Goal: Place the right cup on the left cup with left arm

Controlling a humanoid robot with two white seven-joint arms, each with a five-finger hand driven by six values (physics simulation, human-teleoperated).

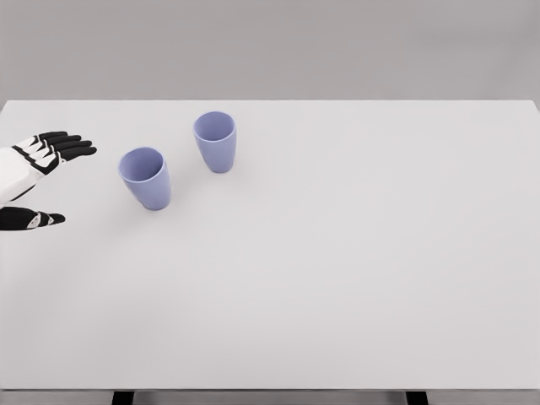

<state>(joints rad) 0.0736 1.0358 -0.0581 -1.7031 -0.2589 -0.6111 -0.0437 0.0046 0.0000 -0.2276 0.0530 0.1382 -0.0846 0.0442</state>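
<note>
Two lavender-blue cups stand upright and open-mouthed on a white counter (337, 278), both in its far left quarter. The left cup (145, 177) sits nearer the counter's left edge and a little closer to the front; the right cup (215, 141) stands just beyond it, nearer the far edge. The two are close neighbours but apart, with a strip of bare counter between them, and neither is stacked on the other.

At the counter's left edge the left robot hand (38, 173) reaches in from the picture's left side, its white palm and black fingers (69, 145) spread wide, thumb held low and separate from the four fingers above it. It holds nothing. The robot hand lies level with the left cup, near it but not touching, with clear counter between fingertips and cup wall. The right cup is farther off, on the other side of the left cup from the robot hand.

A plain grey wall runs behind the counter's far edge, and dark supports show beneath its front edge.
</note>
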